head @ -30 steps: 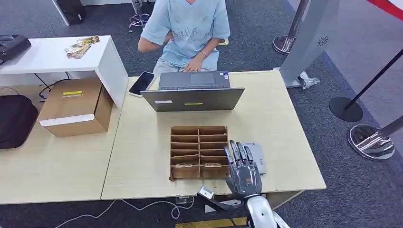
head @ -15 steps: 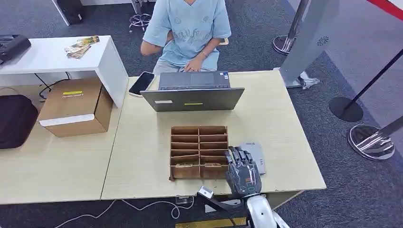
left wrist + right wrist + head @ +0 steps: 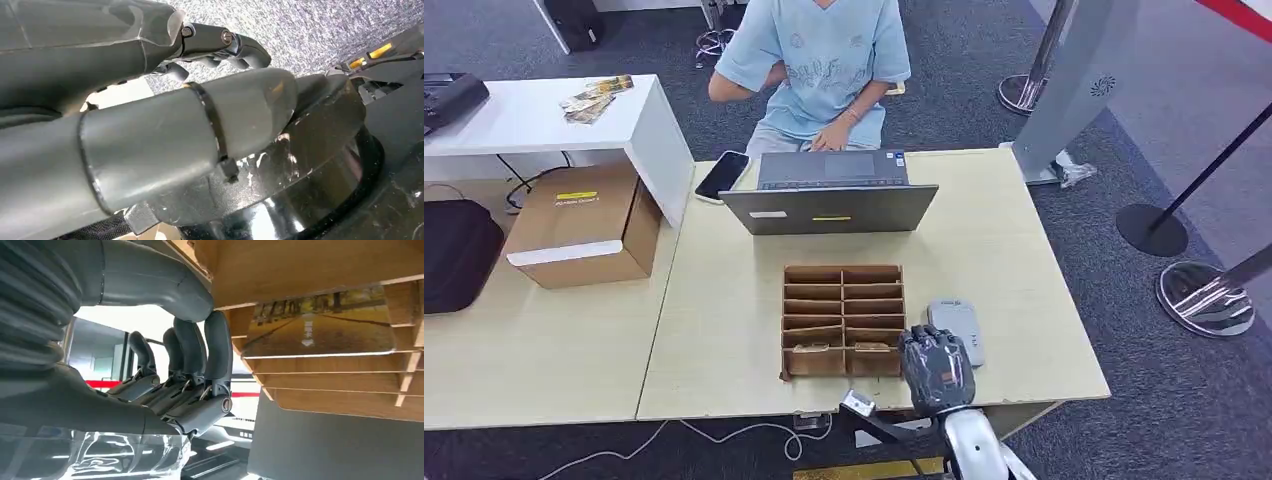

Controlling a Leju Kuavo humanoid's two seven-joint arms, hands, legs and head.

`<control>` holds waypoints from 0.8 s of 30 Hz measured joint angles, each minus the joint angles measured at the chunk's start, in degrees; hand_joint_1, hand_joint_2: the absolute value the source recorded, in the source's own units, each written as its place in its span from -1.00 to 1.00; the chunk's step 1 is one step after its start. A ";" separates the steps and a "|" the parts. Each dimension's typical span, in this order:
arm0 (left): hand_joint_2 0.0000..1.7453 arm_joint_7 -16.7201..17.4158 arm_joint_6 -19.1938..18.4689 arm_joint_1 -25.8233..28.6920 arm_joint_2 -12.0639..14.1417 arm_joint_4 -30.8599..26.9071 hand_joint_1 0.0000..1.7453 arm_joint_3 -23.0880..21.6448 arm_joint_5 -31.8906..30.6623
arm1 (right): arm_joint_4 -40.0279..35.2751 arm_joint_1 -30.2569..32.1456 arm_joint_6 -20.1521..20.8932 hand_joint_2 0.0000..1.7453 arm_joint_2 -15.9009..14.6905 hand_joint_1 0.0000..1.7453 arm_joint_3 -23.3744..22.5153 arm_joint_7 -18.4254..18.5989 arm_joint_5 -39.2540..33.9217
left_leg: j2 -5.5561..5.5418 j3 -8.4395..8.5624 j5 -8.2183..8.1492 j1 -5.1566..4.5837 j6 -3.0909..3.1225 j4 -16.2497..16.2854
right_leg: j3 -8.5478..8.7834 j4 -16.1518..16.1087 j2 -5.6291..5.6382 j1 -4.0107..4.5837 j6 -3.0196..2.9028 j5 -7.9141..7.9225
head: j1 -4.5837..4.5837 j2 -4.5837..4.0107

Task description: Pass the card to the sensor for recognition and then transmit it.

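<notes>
**Desk:** Where is the card (image 3: pixel 325 322) at this moment?

**Photographer:** In the cardboard organiser (image 3: pixel 843 320) on the table (image 3: pixel 1014 260), standing in one of the nearest compartments. The right wrist view catches it close up, a printed landscape face tucked behind a divider. It is not in any robot hand. The grey sensor (image 3: pixel 957 328) lies flat on the table just beside the organiser's right wall.

**Desk:** What has changed in the last second?

**Photographer:** The right robot hand (image 3: pixel 937 368) had its fingers stretched forward over the sensor a second ago. They have since folded down, and the hand has stayed in place. The sensor, partly covered before, now shows almost whole. The organiser and the card have not moved.

**Desk:** What does that mean for the task?

**Photographer:** By my reading, the pick-up has not begun. The curling looks like shaping for a pinch on the card, but that is a judgement only.

**Desk:** And the pose?

**Photographer:** The right robot hand hovers at the organiser's near right corner, back upward, fingers (image 3: pixel 218 355) bent inward beside the thumb with nothing between them. The left robot hand (image 3: pixel 225 47) hangs away from the table above carpet, fingers open, holding nothing. A person (image 3: pixel 819 60) sits opposite behind a laptop (image 3: pixel 829 208).
</notes>
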 joint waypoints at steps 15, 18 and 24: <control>-1.00 0.02 -0.33 0.00 0.02 0.00 -1.00 0.74 -0.07 | 0.94 -1.55 -0.07 1.00 0.74 -0.04 -0.02 -1.16 0.00 | 0.00 0.00 0.00 0.00 0.00 0.00 | 0.00 0.00 0.00 0.00 0.00 0.00 | 0.02 0.00; -1.00 0.02 -0.35 0.00 0.00 0.00 -1.00 0.96 -0.07 | 1.09 -1.73 -0.07 1.00 0.85 0.02 -0.02 -1.22 0.00 | 0.00 0.00 0.00 0.00 0.00 0.00 | 0.00 0.00 0.00 0.00 0.00 0.00 | 0.00 0.00; -1.00 0.02 -0.46 0.01 -0.02 0.00 -1.00 1.24 -0.07 | 1.40 -1.89 -0.09 1.00 1.05 0.02 -0.02 -1.36 0.00 | 0.00 0.00 0.00 0.00 0.00 0.00 | 0.00 0.00 0.00 0.00 0.00 0.00 | 0.00 0.00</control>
